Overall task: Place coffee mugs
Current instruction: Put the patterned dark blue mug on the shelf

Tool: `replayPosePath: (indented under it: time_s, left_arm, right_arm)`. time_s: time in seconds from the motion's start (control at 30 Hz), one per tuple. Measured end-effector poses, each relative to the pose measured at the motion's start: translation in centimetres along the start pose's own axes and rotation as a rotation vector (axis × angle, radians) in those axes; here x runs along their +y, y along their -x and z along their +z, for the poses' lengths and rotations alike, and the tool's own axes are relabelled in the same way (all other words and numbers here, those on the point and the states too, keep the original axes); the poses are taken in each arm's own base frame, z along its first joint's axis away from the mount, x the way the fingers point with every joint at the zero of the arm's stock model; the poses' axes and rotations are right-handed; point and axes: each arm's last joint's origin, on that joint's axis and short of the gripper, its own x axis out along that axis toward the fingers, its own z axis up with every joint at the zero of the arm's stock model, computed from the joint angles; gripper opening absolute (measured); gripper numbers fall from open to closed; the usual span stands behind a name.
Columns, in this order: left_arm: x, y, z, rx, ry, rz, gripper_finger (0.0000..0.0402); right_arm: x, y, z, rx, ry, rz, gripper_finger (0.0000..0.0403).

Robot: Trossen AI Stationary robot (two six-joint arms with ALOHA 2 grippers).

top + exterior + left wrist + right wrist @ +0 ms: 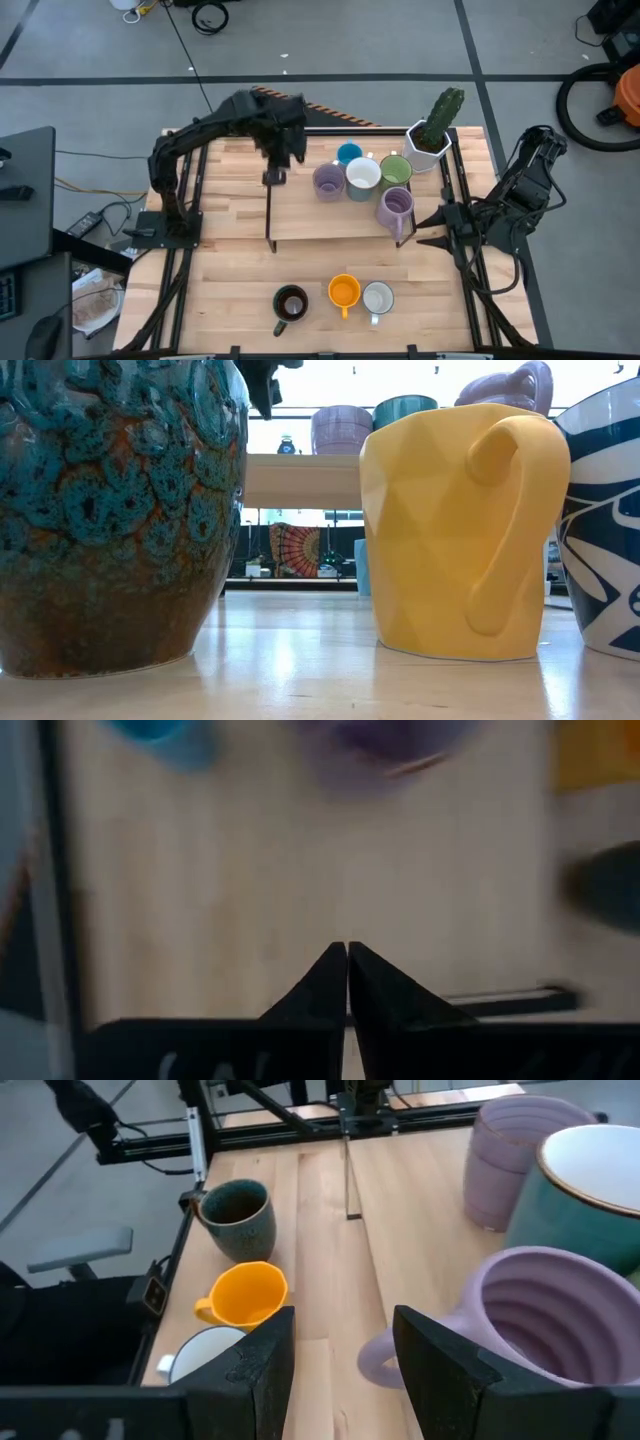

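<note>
Mugs (362, 176) crowd a raised wooden shelf (310, 210) above grey floor (90, 50).

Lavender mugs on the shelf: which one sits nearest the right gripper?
The lavender mug at the shelf's right front corner, just ahead of the open right gripper. The other lavender mug stands farther left, beside the white mug.

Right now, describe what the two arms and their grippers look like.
Both arms are dark, nearly black, built of jointed links. The left gripper ends in two matte black fingers tapering to sharp wedge tips, with faint white marks on the housing below. The right gripper has the same kind of black fingers with tapering wedge tips.
</note>
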Motion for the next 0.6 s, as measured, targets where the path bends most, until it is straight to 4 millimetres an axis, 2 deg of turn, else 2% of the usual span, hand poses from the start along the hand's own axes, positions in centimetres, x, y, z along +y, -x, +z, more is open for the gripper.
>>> replayPosePath:
  time_s: [0.23,0.43,0.6]
  left_arm:
    - [-6.3,-0.1,1.4,-0.023,-0.064,-0.130,0.0015]
    - [-12.1,-0.8,2.4,-0.023,-0.066,-0.102,0.0015]
    - [-17.7,-0.9,2.8,-0.095,-0.011,-0.050,0.0015]
  right_arm:
    - [0.1,0.1,0.2,-0.005,0.071,0.044,0.0176]
    - [0.2,0.1,0.2,-0.001,0.134,0.049,0.0176]
    - [0.2,0.0,0.1,0.003,0.154,0.044,0.0176]
